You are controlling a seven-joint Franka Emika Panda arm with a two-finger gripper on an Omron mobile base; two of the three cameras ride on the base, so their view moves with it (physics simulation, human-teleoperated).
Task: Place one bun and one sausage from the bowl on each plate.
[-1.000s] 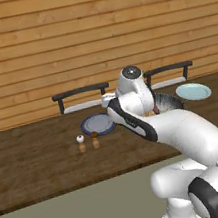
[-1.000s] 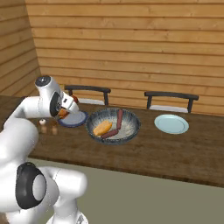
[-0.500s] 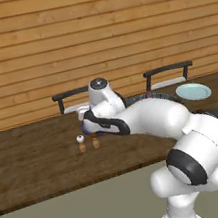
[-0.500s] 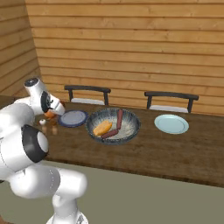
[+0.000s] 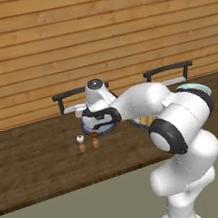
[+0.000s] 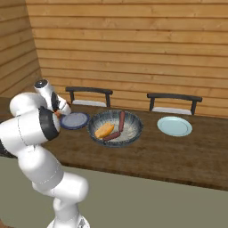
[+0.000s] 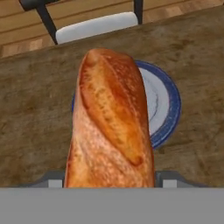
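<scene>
Carrying a bun [image 7: 110,127] lengthwise between the jaws, clamped at its near end, so that the loaf juts straight out over the blue-rimmed plate [image 7: 170,105] below. Hovering above the bench [image 6: 178,151] rather than resting, with the plate's grey centre partly hidden under the bread: probably lined up for a drop onto that plate. Gripper [image 5: 98,119] hanging over the plate near the bench's far edge, just in front of a dark chair [image 5: 68,99], with the salt shaker [image 5: 81,142] and pepper shaker [image 5: 95,138] just beside, toward the near edge. Worth keeping clear of those two on the way down.

Sitting in the bowl [image 6: 133,133] at mid-bench: a second bun [image 6: 105,130] and two sausages [image 6: 121,120], left there for later trips. Standing bare beyond the bowl toward the bench's right end, the pale teal plate [image 6: 174,126], in front of another chair [image 6: 174,101]. Judging by this, first item of four about to land; neither plate served yet.
</scene>
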